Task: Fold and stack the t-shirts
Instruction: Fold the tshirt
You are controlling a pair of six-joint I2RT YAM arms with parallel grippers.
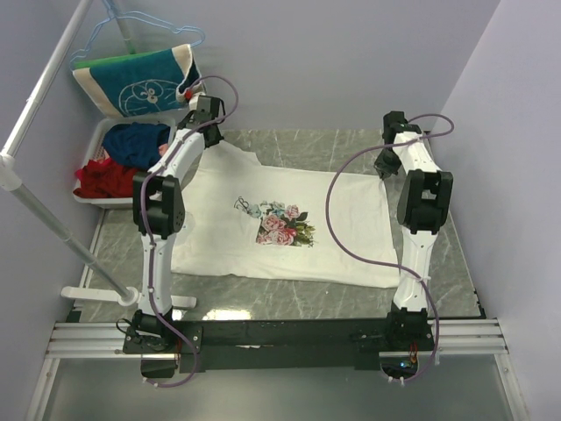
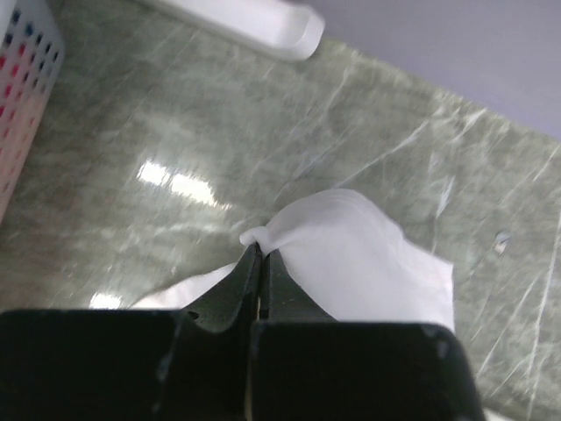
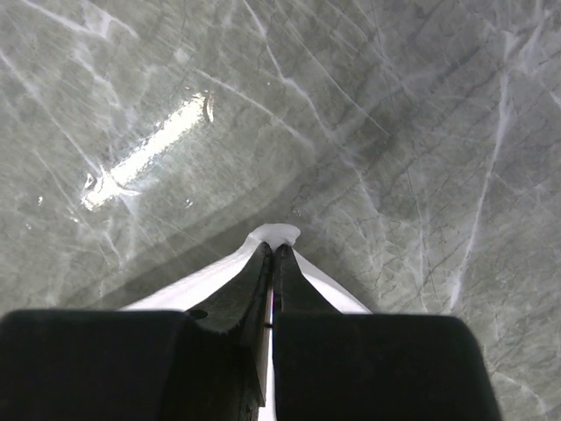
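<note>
At the table's [image 1: 298, 145] far left corner, a white laundry basket [image 1: 95, 198] held red and blue garments. Just beside it, the left gripper [image 2: 261, 256] was clenched on a small nub of white cloth at the far left edge of the cream-white t-shirt [image 1: 351, 230]. The shirt lay spread print-up across the middle of the table. At its far right edge, the right gripper [image 3: 273, 253] was likewise pinched on a thin fold of fabric. Both holds looked shallow, so the cloth might slip free under tension. If one arm led the other, the fold would probably skew. The right arm's purple cable [image 1: 331, 210], hanging over the shirt, might also drag it.
</note>
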